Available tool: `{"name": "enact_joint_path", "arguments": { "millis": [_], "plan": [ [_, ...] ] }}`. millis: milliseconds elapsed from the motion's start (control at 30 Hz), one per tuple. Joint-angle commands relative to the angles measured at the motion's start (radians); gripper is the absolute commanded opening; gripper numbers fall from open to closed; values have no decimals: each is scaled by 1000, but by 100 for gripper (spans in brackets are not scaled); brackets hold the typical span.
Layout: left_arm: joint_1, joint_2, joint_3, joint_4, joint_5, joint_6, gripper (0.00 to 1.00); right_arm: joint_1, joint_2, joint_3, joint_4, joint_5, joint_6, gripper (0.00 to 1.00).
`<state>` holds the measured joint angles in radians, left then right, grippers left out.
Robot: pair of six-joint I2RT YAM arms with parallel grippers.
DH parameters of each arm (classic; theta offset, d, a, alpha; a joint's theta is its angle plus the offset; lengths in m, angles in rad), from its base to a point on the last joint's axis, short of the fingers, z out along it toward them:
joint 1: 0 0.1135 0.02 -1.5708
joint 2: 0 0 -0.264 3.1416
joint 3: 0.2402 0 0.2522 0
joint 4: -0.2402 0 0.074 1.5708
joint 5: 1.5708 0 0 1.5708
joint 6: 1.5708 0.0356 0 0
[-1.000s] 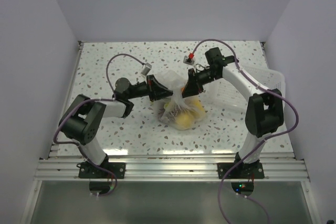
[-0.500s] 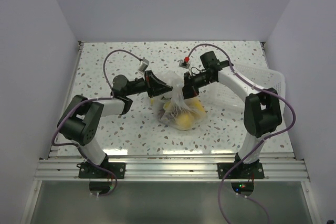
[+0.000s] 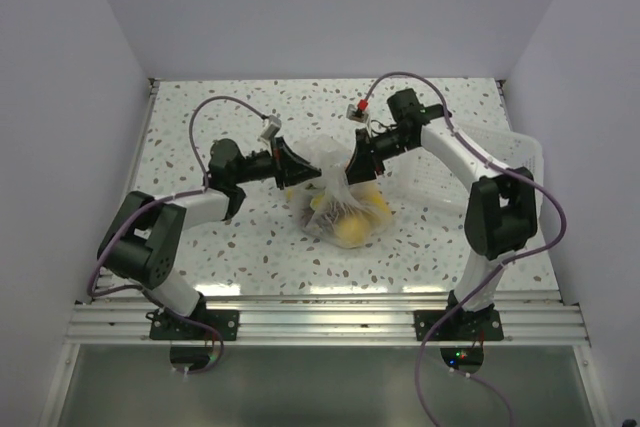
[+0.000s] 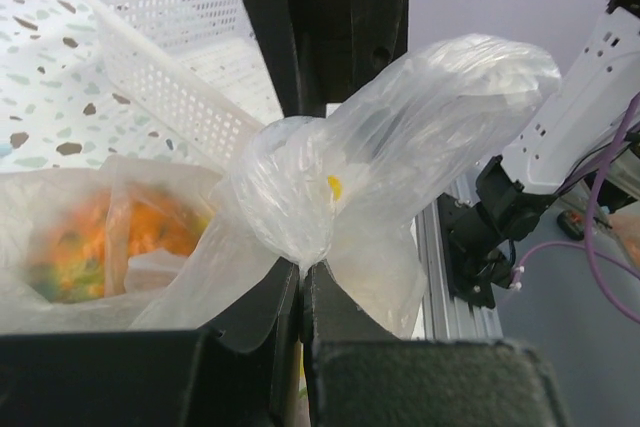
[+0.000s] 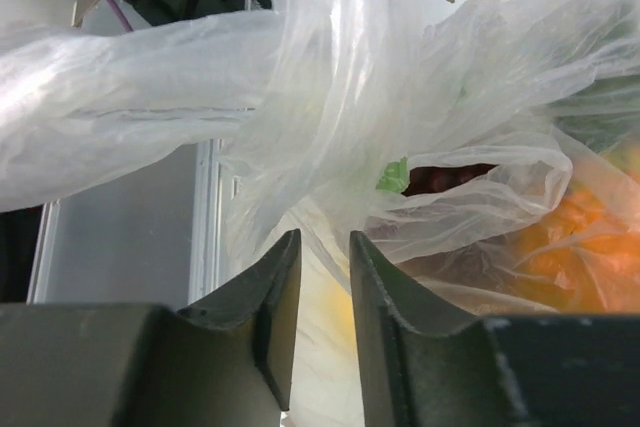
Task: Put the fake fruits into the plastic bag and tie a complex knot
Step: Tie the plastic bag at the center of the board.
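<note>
We count one plastic bag lying on the speckled tabletop between the two arms, its neck drawn up toward the far side. One white slotted tray sits just right of the bag, under the right arm. The fake fruits are inside the bag. From above we make out three yellowish lumps, the largest nearest the arm bases. The right wrist view adds one dark reddish fruit and an orange mass with a scrap of green beside it. All of it sits behind crinkled film, so we cannot fix a total. There is one knot, a whitish bunched wrap of clear film at the neck, with a loose puff of plastic flaring out past it. There are two pincers, both at the neck and facing each other across it. The left pincer is closed on the film at the base of the knot, its pads together with plastic squeezed between them. The right pincer has its jaws a narrow slit apart, with film running over and behind the gap. We cannot tell whether it pinches any of it.
</note>
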<state>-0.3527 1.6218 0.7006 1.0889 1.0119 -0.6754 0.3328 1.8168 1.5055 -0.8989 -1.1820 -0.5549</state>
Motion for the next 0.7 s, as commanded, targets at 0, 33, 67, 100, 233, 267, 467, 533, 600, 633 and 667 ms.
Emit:
{"name": "enact_joint_path", "arguments": {
  "millis": [0, 33, 67, 100, 233, 267, 467, 533, 600, 633, 667],
  "plan": [
    [8, -48, 25, -170, -22, 141, 0, 3, 38, 54, -78, -59, -83, 27],
    [8, -53, 27, -220, -18, 149, 0, 3, 53, 70, -110, -59, -95, 27],
    [8, -54, 25, -228, -6, 155, 0, 3, 61, 76, -124, -54, -103, 27],
    [8, -59, 22, -245, -4, 169, 0, 2, 65, 84, -144, -44, -143, 29],
    [4, -74, 23, -381, 4, 256, 0, 2, 79, 102, -218, -37, -195, 35],
    [4, -71, 25, -392, 8, 266, 0, 2, 84, 102, -216, -38, -195, 35],
    [-15, -53, 14, -392, 59, 263, 0, 9, 105, 105, -160, -56, -157, 32],
    [-37, -39, 16, -370, 62, 258, 0, 14, 99, 82, -65, -57, -79, 32],
    [-49, -21, 10, -312, 65, 226, 0, 20, 73, 55, 24, -35, 39, 31],
    [-63, -13, 7, -288, 65, 212, 0, 25, 62, 17, 140, -19, 91, 30],
    [-71, -5, -1, -262, 56, 183, 0, 26, 50, 0, 187, 2, 163, 30]
  ]
}}
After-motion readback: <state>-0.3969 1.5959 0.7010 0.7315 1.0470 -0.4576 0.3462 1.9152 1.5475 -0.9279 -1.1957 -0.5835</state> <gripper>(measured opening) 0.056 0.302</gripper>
